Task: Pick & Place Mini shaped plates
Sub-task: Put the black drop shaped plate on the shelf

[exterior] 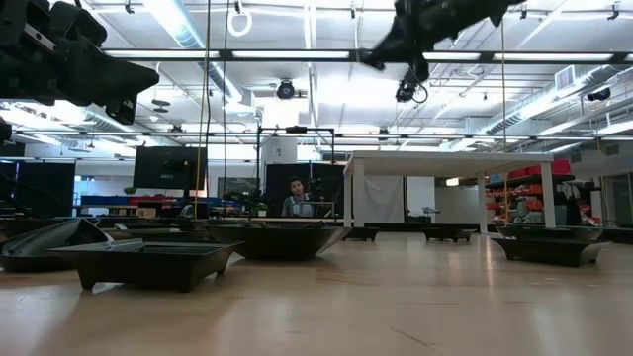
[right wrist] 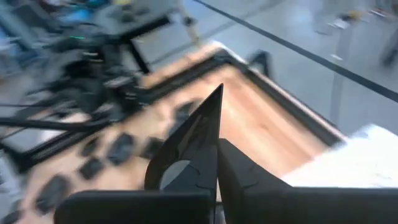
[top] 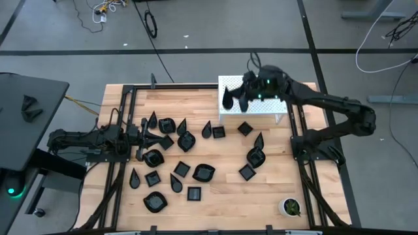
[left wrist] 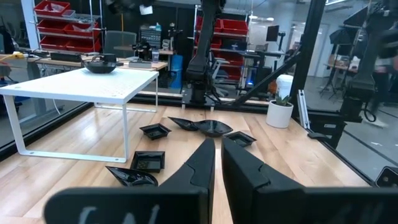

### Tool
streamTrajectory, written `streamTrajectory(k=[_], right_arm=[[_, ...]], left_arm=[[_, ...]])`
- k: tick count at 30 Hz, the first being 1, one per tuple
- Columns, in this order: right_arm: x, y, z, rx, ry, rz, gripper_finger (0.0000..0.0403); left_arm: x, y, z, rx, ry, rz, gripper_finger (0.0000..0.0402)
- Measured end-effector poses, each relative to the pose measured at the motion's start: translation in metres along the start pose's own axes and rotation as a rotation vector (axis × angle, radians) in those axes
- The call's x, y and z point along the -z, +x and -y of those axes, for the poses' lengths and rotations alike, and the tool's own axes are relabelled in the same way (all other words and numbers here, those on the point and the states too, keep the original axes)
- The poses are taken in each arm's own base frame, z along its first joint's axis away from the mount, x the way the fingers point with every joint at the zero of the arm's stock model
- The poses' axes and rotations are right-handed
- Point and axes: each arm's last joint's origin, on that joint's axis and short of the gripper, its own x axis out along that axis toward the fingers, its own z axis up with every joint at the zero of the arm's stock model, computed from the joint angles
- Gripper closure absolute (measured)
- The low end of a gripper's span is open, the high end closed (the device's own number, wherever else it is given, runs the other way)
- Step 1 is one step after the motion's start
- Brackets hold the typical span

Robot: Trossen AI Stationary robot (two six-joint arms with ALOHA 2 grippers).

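Several mini shaped plates, glossy black, lie scattered flat on the wooden table [top: 215,189], among them a square one [top: 194,193] and a rounded one [top: 203,173]. My right gripper [top: 243,96] hangs above the left end of a white raised rack [top: 261,108], shut on a teardrop plate [top: 227,98]. In the left wrist view another dark dish [left wrist: 99,65] sits on the rack top. My left gripper [top: 140,137] rests shut and level at the table's left side, touching nothing. My right gripper pinches the teardrop plate [right wrist: 186,143] between its two fingers at the wide end [right wrist: 208,165]. The plate stands on edge in line with the fingers, its pointed tip [right wrist: 219,90] reaching out past them. It is lifted clear, above the rack and the table.
A small white pot with a green plant [top: 290,207] stands at the table's near right corner. Black frame rails [top: 297,130] run along both sides of the table. A person [exterior: 295,198] sits in the room beyond the far edge.
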Motion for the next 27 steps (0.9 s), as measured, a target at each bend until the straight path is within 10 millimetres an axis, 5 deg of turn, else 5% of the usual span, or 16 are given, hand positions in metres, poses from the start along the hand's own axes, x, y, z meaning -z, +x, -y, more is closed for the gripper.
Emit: streamTrajectory(k=[7, 13, 27], right_arm=[[0.003, 0.015, 0.062, 0.178, 0.102, -0.043, 0.0397], [0.016, 0.039, 0.095, 0.240, 0.161, -0.115, 0.0397], [0.022, 0.054, 0.124, 0.291, 0.192, -0.098, 0.0390]], left_arm=[[0.000, 0.000, 0.000, -0.008, 0.002, 0.001, 0.0369], [0.000, 0.000, 0.000, -0.008, 0.003, 0.001, 0.0369], [0.000, 0.000, 0.000, -0.008, 0.003, 0.001, 0.0369]])
